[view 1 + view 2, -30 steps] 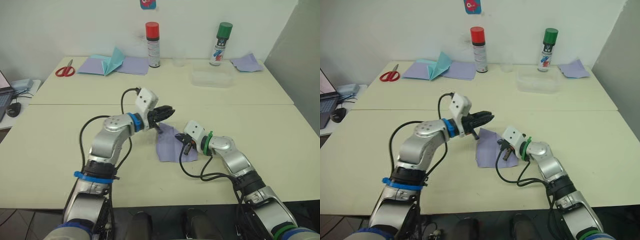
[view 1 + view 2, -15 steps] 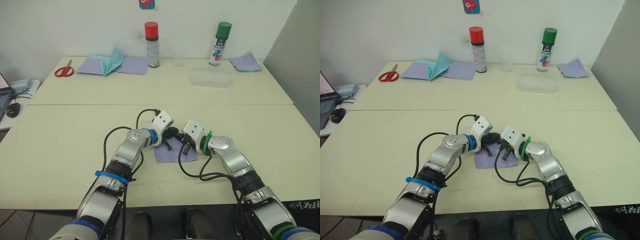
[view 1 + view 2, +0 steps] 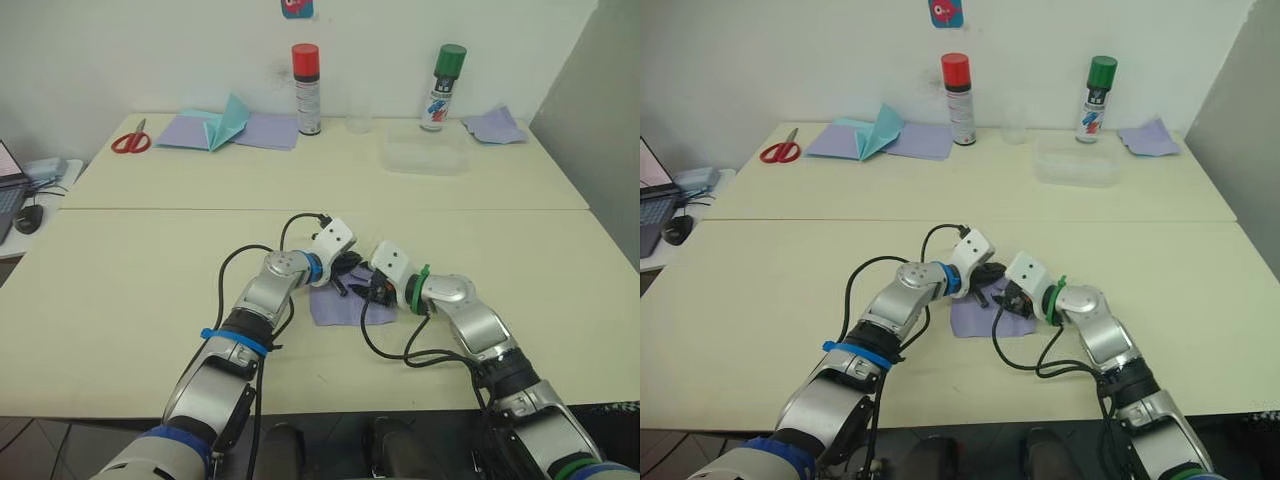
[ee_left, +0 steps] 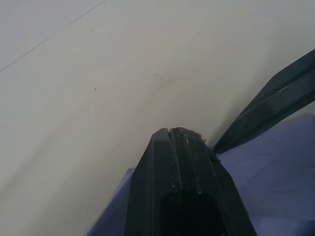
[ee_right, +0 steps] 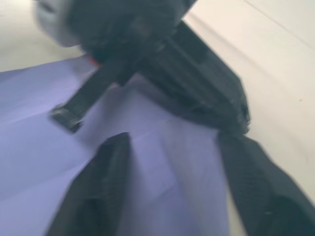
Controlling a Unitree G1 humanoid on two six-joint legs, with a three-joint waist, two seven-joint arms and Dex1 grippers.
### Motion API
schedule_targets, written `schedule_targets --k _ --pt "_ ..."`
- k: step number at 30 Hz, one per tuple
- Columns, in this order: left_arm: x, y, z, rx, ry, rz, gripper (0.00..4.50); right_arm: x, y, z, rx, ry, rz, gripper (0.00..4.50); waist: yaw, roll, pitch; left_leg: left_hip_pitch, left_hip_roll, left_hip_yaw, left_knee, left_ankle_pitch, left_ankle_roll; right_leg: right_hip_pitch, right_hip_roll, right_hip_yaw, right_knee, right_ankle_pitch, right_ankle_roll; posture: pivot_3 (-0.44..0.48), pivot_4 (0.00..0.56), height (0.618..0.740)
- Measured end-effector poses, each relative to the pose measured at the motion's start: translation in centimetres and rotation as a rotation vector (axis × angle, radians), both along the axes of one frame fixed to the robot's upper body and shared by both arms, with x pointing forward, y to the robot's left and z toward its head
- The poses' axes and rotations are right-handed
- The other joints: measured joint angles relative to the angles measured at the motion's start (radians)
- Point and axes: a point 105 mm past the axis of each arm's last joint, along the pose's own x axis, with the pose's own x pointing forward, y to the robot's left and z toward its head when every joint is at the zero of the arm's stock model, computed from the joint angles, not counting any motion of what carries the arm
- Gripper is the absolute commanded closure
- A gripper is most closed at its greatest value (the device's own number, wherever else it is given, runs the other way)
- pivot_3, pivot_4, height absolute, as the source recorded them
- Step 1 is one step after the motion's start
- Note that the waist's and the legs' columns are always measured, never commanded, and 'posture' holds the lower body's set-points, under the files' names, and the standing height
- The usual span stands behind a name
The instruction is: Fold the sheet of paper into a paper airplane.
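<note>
Comparing against a second ago, I note my left gripper (image 3: 343, 276) has swung down from its raised pose above the table (image 3: 120, 290) and now sits low at the far edge of the sheet of paper (image 3: 335, 306), close against my right gripper (image 3: 372, 292). In the left wrist view its two fingers (image 4: 179, 162) are pressed together with nothing visibly between them, their tips at the paper's far corner where lavender meets bare table. The sheet lies flat on the near table, centre of the workspace, between the two wrists; faint creases show, but I see no raised flap or pointed form yet. My right gripper has barely shifted in the half second; in the right wrist view its fingers (image 5: 93, 191) stand well apart, straddling the paper and resting on or just above it. I judge the left one as pinning the sheet at the far edge while the right one works the paper for a fold. The task looks early. Off to the right, beyond the arms, a clear tray (image 3: 424, 157) and the green-capped can (image 3: 441, 88) stand well apart from the work.
</note>
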Motion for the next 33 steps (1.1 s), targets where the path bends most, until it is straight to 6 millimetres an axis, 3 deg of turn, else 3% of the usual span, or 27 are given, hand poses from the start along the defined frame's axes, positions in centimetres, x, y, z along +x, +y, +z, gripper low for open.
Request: schedule_targets --k 4,7,11,15,19,25,33 --pt "-0.1 0.1 -0.1 0.002 -0.006 0.001 4.50 -1.2 -0.8 1.1 0.049 0.055 0.001 1.09 -0.002 0.000 0.000 0.000 0.000 0.000 0.000 0.000 0.000 0.000 0.000 0.000 0.000 0.000 0.000 0.000 0.150 0.740" --pt "-0.2 0.2 -0.3 0.002 -0.004 0.003 4.50 -0.6 -1.3 3.5 0.145 0.046 -0.052 1.67 -0.002 0.000 0.000 0.000 0.001 -0.001 0.000 0.000 0.000 0.000 0.000 -0.001 0.000 0.000 0.000 0.000 0.150 0.740" --pt "-0.3 0.2 -0.3 0.000 -0.007 -0.003 4.50 0.7 -1.3 4.7 0.229 0.043 -0.132 3.14 0.000 0.000 0.000 0.000 0.000 -0.001 0.000 0.000 0.000 0.000 0.000 -0.001 0.000 0.000 0.000 0.000 0.150 0.740" --pt "-0.4 0.0 -0.2 -0.003 -0.014 -0.011 4.50 1.8 -1.3 2.7 0.218 0.095 -0.210 4.46 0.001 0.000 0.000 -0.001 0.000 0.000 0.000 0.000 0.000 0.000 0.000 -0.001 -0.001 0.000 0.000 0.000 0.150 0.740" --pt "-0.4 0.0 -0.3 -0.001 -0.016 -0.013 4.50 2.3 -1.5 0.1 0.157 0.131 -0.259 4.46 0.001 0.000 0.000 -0.003 -0.001 -0.001 0.000 0.000 0.000 -0.001 0.000 -0.001 -0.001 0.000 0.000 0.000 0.150 0.740" --pt "-0.4 0.1 -0.4 0.011 -0.028 -0.020 4.50 2.5 -1.2 -0.1 0.137 0.091 -0.270 4.46 0.001 0.000 0.000 -0.002 0.000 -0.001 0.000 0.000 0.000 -0.001 0.000 -0.001 0.000 0.000 0.000 0.000 0.150 0.740" --pt "-0.4 0.1 -0.5 0.020 -0.027 -0.029 4.50 1.1 -2.3 -0.4 0.102 0.087 -0.266 4.46 0.002 0.000 -0.002 -0.002 0.000 -0.001 0.000 0.000 0.000 0.000 0.000 -0.002 -0.001 0.000 0.000 0.000 0.150 0.740"
